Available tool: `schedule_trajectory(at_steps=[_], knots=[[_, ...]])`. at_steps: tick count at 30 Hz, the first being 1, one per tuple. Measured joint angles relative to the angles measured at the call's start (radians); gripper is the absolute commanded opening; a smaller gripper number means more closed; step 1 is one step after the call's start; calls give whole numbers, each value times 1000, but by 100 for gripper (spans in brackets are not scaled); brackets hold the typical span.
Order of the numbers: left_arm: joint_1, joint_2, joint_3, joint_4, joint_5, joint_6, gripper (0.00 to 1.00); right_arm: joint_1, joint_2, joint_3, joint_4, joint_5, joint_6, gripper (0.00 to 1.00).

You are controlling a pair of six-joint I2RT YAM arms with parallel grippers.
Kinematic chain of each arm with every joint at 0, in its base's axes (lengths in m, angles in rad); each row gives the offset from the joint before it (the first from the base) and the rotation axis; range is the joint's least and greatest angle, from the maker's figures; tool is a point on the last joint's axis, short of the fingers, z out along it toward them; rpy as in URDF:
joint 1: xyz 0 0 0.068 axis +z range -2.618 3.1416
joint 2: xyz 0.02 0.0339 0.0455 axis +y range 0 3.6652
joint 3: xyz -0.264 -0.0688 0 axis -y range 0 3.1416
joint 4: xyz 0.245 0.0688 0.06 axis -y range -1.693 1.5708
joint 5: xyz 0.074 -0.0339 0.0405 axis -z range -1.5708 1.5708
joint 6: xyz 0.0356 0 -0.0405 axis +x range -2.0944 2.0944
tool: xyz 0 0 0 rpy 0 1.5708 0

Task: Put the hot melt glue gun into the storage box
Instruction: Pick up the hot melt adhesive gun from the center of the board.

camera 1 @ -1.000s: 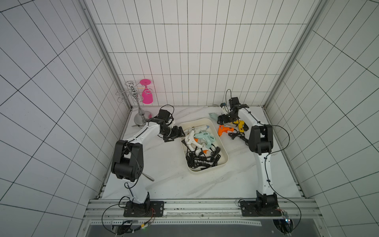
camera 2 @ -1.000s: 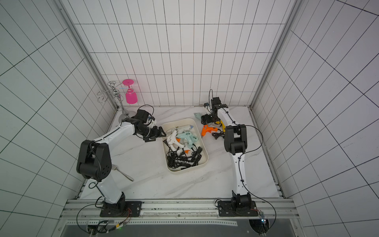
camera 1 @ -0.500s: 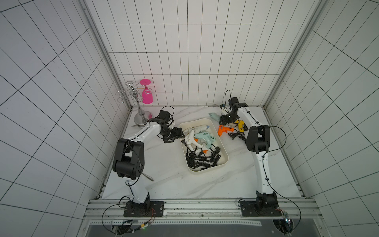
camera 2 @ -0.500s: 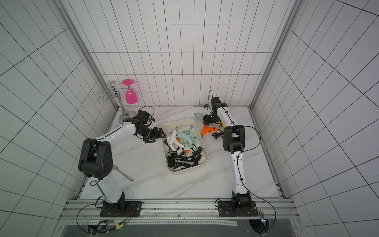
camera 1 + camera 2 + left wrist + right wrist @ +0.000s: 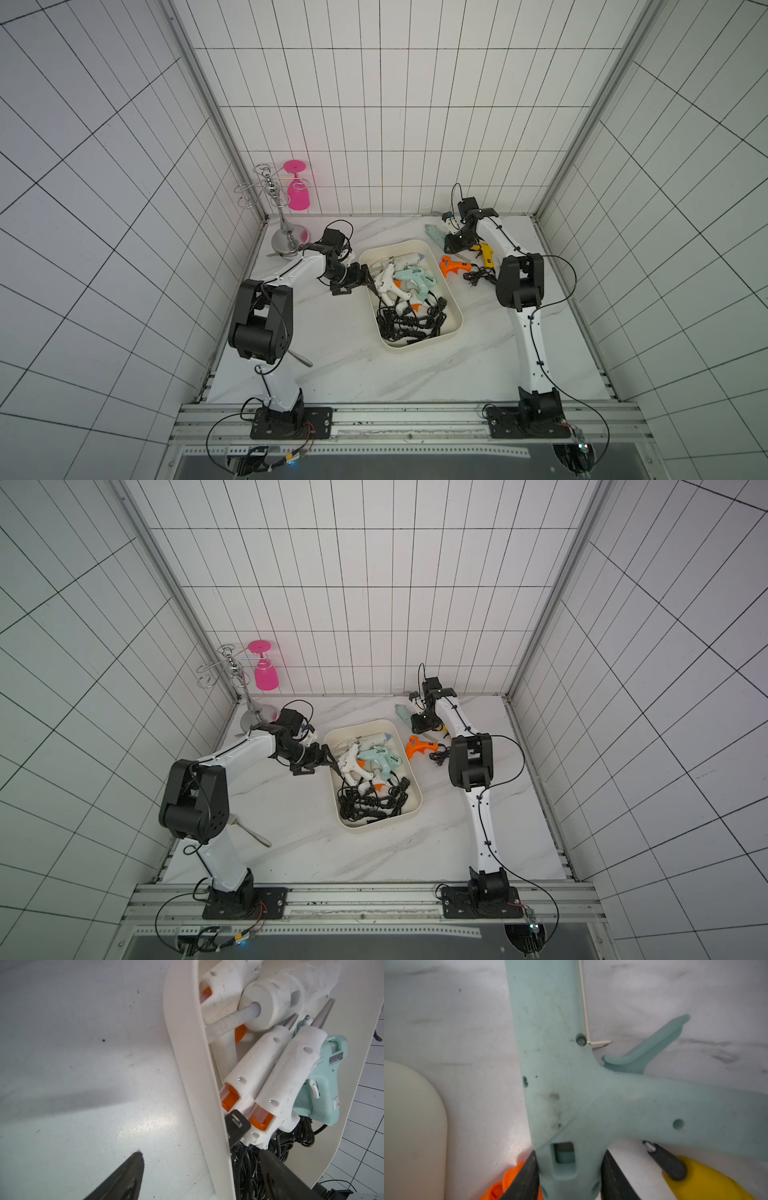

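Observation:
The cream-white storage box (image 5: 419,347) (image 5: 382,825) sits mid-table and holds several white and teal glue guns over tangled black cords. Behind it lies a pale teal glue gun (image 5: 434,235) (image 5: 402,713) (image 5: 554,1064) flat on the marble. My right gripper (image 5: 451,243) (image 5: 568,1159) is shut on that gun's rear end, a finger pressed on each side. My left gripper (image 5: 368,280) (image 5: 201,1152) is open and straddles the box's left wall (image 5: 187,1053): one finger is outside over the table and the other is inside over the cords.
An orange glue gun (image 5: 453,266) (image 5: 508,1180) and a yellow one (image 5: 486,254) (image 5: 706,1182) lie with their cords right of the box, close to my right gripper. A metal rack (image 5: 282,232) with a pink glass (image 5: 297,191) stands back left. Cutlery (image 5: 299,358) lies by the left arm.
My right gripper's jaws have closed from wide open onto the teal glue gun. The left arm has hardly moved and its jaws stay open.

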State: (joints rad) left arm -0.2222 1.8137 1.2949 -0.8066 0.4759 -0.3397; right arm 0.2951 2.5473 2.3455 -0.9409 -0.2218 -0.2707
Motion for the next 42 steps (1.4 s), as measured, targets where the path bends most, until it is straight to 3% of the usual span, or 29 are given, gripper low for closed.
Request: schedule_trajectory(at_steps=[6, 21, 27, 32, 37, 42], knots=[[0, -19, -4, 26, 0, 0, 88, 44, -66, -68, 20, 2, 44, 34], [-30, -133, 10, 222, 44, -55, 91, 52, -504, -362, 118, -13, 185, 33], [-59, -128, -6, 397, 143, -188, 94, 130, -637, -569, 180, -1, 219, 32], [-139, -86, -12, 603, 196, -330, 95, 208, -749, -743, 274, 8, 267, 32], [-211, 20, 18, 735, 223, -426, 95, 256, -832, -825, 315, 19, 302, 32], [-222, 73, -4, 871, 245, -535, 95, 279, -900, -884, 352, 35, 333, 32]])
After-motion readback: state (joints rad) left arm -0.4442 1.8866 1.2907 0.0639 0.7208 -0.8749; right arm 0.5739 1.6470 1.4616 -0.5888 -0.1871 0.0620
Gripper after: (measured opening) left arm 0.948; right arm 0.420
